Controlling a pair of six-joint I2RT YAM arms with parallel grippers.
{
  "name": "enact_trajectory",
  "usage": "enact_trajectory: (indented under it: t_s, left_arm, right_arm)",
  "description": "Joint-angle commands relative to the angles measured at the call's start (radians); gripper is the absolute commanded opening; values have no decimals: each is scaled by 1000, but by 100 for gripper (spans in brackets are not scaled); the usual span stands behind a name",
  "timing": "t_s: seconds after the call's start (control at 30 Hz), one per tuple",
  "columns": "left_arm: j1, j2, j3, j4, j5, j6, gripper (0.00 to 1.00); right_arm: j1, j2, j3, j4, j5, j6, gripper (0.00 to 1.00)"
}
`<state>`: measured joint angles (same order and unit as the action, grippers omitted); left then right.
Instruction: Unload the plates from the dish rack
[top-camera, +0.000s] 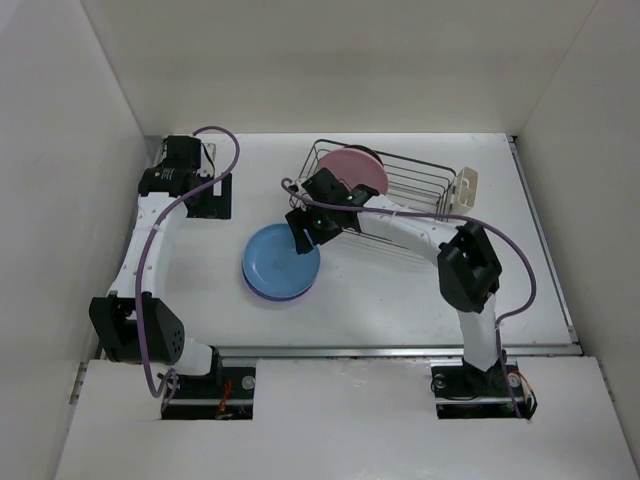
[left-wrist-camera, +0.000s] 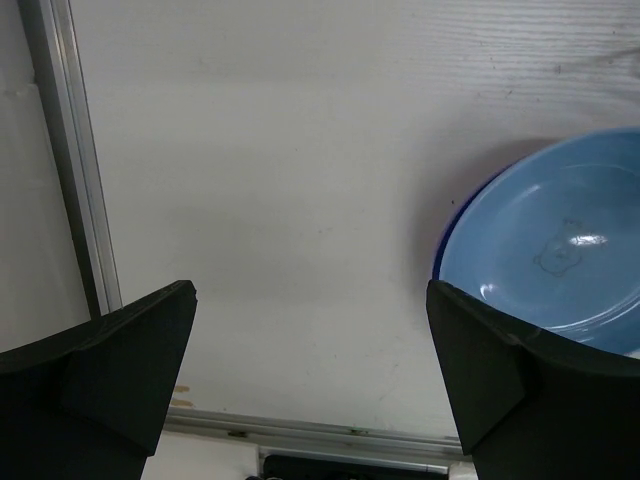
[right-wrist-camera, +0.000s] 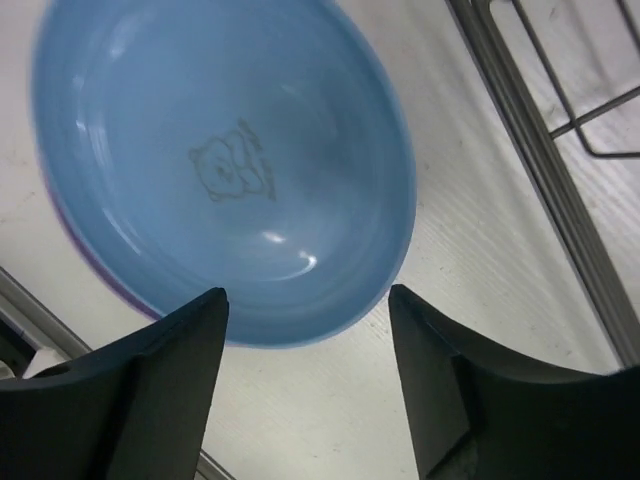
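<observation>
A blue plate (top-camera: 280, 258) is seen stacked on a lavender plate (top-camera: 266, 294) near the tabletop's centre, beneath the spread fingers of the right gripper (right-wrist-camera: 305, 300). A pink plate (top-camera: 355, 168) is stood upright in the dish rack (top-camera: 420, 185) by the far edge. The left gripper (left-wrist-camera: 310, 290), fingers likewise parted, is parked near the far-left corner. The pink plate is judged rigid, glossy and probably slippery, and is best pinched at its upper rim.

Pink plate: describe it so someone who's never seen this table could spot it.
Look to the far side of the white table, where a dark wire dish rack sits. The pink plate stands on edge at the rack's left end. A black plate stands just behind it in the rack; the blue plate lies flat on the table.
</observation>
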<state>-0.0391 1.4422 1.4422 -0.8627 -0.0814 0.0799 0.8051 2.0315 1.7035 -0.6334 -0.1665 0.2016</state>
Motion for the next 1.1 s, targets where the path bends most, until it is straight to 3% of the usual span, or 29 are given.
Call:
enact_trajectory:
  t_s: [0.0, 0.17, 0.23, 0.43, 0.57, 0.7, 0.77, 0.8, 0.83, 0.9, 0.93, 1.03, 1.07]
  left_arm:
    - [-2, -48, -9, 1, -12, 3, 100]
    - [-2, -57, -9, 10, -12, 12, 100]
    - [-2, -57, -9, 10, -3, 12, 100]
    - [-2, -37, -9, 10, 19, 12, 100]
    - [-2, -37, -9, 10, 19, 12, 100]
    - [-2, -46, -38, 1, 9, 21, 100]
    - [-2, -46, -48, 1, 0, 21, 100]
    - [-2, -55, -48, 1, 0, 21, 100]
    - [-2, -55, -57, 1, 0, 21, 100]
    - [-2, -55, -57, 1, 0, 21, 100]
    - [-2, -55, -57, 1, 0, 21, 100]
    - [-2, -55, -57, 1, 0, 21, 100]
    - [-2, -55, -66, 1, 0, 21, 100]
  right_arm:
    - [35, -80, 90, -51, 62, -37, 73]
    - [36, -247, 108, -51, 174, -48, 92]
    - [13, -301, 98, -11, 299, -48, 98]
    - [-151, -183, 212, -107, 624, -48, 100]
    - [-248, -61, 312, -127, 644, -85, 100]
    - [-285, 5, 300, -42, 598, -139, 99]
    - [-294, 15, 300, -14, 572, -151, 93]
    - [-308, 27, 300, -3, 571, -151, 85]
    - [-320, 27, 300, 9, 571, -151, 68]
    - [-320, 27, 300, 41, 571, -160, 44]
    - [-320, 16, 300, 50, 608, -178, 23]
    - [-320, -28, 239, 101, 633, -229, 1]
    - [-320, -69, 219, 116, 642, -246, 0]
